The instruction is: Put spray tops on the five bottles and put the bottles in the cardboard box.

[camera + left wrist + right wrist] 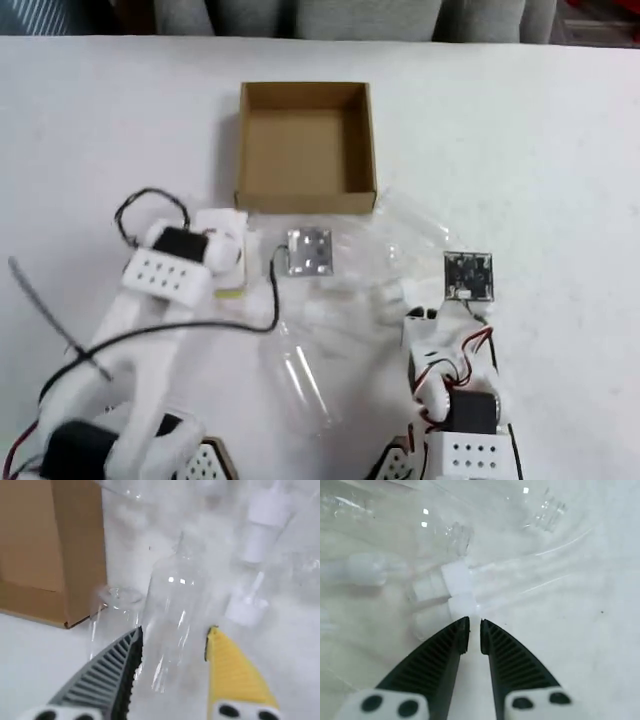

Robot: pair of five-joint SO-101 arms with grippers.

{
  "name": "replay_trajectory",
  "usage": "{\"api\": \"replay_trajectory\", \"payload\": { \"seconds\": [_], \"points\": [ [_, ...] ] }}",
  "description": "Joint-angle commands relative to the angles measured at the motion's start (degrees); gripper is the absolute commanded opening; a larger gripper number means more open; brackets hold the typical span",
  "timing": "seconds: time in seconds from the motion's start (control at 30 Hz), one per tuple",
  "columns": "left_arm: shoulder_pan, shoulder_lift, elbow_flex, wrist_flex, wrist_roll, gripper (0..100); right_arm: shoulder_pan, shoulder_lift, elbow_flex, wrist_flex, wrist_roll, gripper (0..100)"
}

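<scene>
We are looking along the left gripper (175,630), whose grey and yellow fingers are standing spread apart to either side of a clear bottle (172,595) lying on the tabletop (30,670). As far as we can see, they are not pressing on it. Just beside that bottle, a second bottle (112,615) is showing its open neck near a corner of the cardboard box (45,545). Farther out, two white spray tops (260,527) are lying loose among more clear plastic.

The right gripper (473,622) is resting with its black fingers nearly closed on nothing. Its tips are sitting just short of a loose spray top (457,582), which is lying beside another uncapped bottle (420,525).

In the high view the box (305,150) is standing toward the middle of the tabletop's far edge with no bottle in it. The bottles are lying scattered between it and the near edge, and we are finding their number hard to tell.

We are judging the task to be at its opening step, pairing a first top with a first bottle. The next move is calling for the right fingers to part and close on the top. The left fingers are needing to clench their bottle steady, and the top is needing to go onto the neck before anything is going into the box.
</scene>
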Motion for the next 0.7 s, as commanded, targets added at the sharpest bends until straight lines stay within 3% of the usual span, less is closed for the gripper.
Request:
{"api": "replay_trajectory", "payload": {
  "seconds": [0.0,0.3,0.67],
  "points": [
    [0.66,7.96,-8.88,-1.32,-0.62,21,0.4,-0.57,0.26,0.22,6.15,2.0],
    [2.51,16.48,-12.13,-1.23,-1.05,28,0.31,-0.57,0.26,0.22,9.32,2.0],
    [2.86,22.55,-12.66,-5.1,-0.79,28,0.13,-0.57,0.26,0.22,9.32,2.0]
  ]
}}
